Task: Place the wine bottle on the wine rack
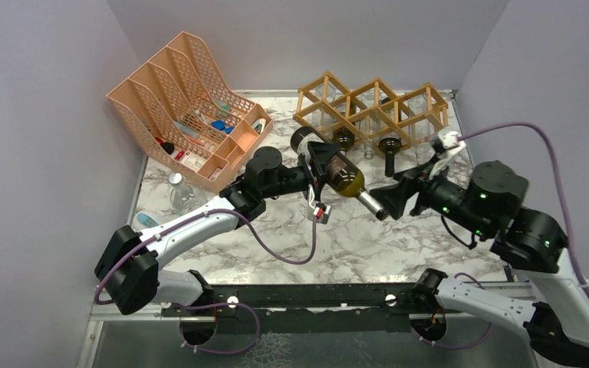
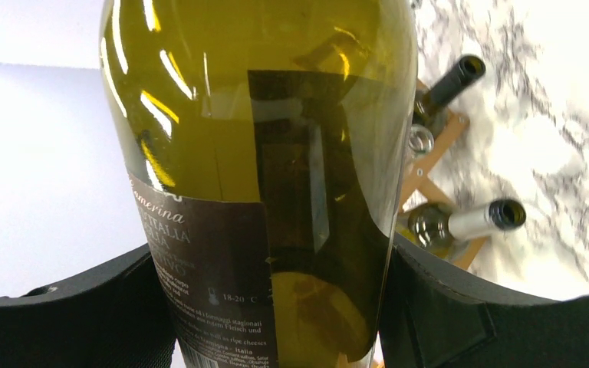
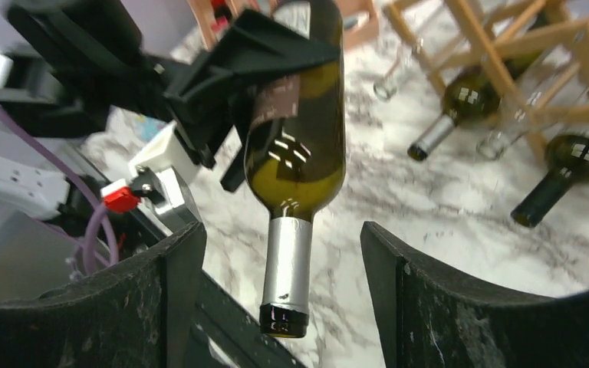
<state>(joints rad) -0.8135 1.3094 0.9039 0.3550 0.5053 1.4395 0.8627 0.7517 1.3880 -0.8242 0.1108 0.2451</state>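
Observation:
The wine bottle [image 1: 347, 180] is olive green with a dark label and a silver neck foil. It is held in the air, nearly level, in front of the wooden wine rack [image 1: 372, 107]. My left gripper [image 1: 324, 162] is shut on the bottle's body; in the left wrist view the bottle [image 2: 261, 115] fills the gap between the black fingers [image 2: 445, 307]. My right gripper [image 1: 391, 201] is open near the neck. In the right wrist view the neck [image 3: 287, 264] appears between the two fingers [image 3: 176, 307] with a gap on each side.
The rack holds other bottles [image 1: 343, 138] [image 1: 389, 149], necks pointing forward, also in the right wrist view [image 3: 460, 100] [image 3: 567, 157]. A peach mesh organizer [image 1: 192, 100] with small items stands at the back left. A clear bottle [image 1: 176, 192] stands near the left edge of the marble table.

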